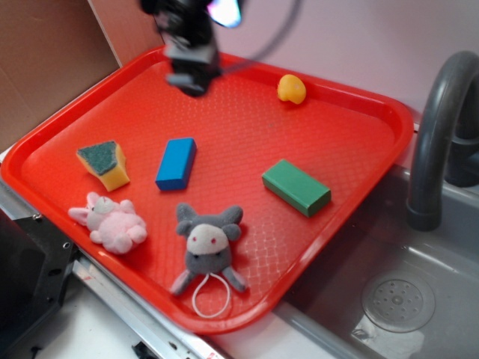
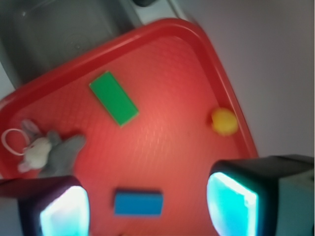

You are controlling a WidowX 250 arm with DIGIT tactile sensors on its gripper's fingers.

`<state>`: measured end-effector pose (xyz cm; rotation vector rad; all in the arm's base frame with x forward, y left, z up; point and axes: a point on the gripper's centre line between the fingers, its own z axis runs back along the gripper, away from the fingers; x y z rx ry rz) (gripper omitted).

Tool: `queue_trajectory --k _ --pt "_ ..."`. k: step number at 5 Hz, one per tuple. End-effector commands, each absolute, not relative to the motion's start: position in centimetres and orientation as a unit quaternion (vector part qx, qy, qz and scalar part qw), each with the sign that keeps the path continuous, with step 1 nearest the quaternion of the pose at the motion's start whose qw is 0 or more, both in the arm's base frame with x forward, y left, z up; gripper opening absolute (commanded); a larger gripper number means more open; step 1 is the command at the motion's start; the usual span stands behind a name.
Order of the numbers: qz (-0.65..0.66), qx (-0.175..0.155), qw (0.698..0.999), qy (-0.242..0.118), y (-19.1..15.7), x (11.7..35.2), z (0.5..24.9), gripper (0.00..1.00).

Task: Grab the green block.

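My end effector (image 1: pixel 191 78) hangs above the far left part of the red tray (image 1: pixel 352 105), its jaws spread apart with nothing between them; in the wrist view the two glowing pads (image 2: pixel 64 211) frame an open gap. The green block (image 1: pixel 296 186) lies flat on the tray's right side, well apart from the end effector, and from where I sit it is off toward the near right, nearer the tray's sink-side edge. In the wrist view the same block (image 2: pixel 113 98) sits ahead of the open jaws and left of centre, with the blue block (image 2: pixel 138 203) lying between it and the pads. Its long axis runs diagonally across the tray, so I judge that the wrist needs to turn until the jaws close across the short width rather than along the length. It has clear tray all round it, nothing touching. Counting what I have on the tray: one green block, one blue block (image 1: pixel 176 163), one yellow sponge wedge (image 1: pixel 104 164) with a dark green top, one pink plush bunny (image 1: pixel 111 222), one grey plush toy (image 1: pixel 207 244) with a white loop of cord, and one small yellow rounded toy (image 1: pixel 291 88) near the far rim. The tray rests on the worktop beside a grey sink (image 1: pixel 404 292) with one dark faucet (image 1: pixel 438 134).
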<state>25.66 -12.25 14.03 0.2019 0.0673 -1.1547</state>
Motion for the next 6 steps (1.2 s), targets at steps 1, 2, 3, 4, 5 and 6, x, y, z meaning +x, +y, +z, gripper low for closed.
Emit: queue_trajectory --k 1,2,3,4,5,6 --pt "-0.638 0.125 0.753 0.1 -14.4 26.1 8.4 1.0" --pt "-0.647 0.133 0.739 0.129 -14.2 25.7 5.9 1.0" --pt "-0.676 0.116 0.712 0.147 -14.3 25.0 4.8 1.0" --pt "-0.696 0.111 0.69 0.166 -14.4 24.4 3.7 1.0" --pt "-0.698 0.115 0.687 0.166 -14.9 24.3 2.9 1.0" --pt "-0.669 0.134 0.718 0.139 -14.8 24.5 2.1 0.63"
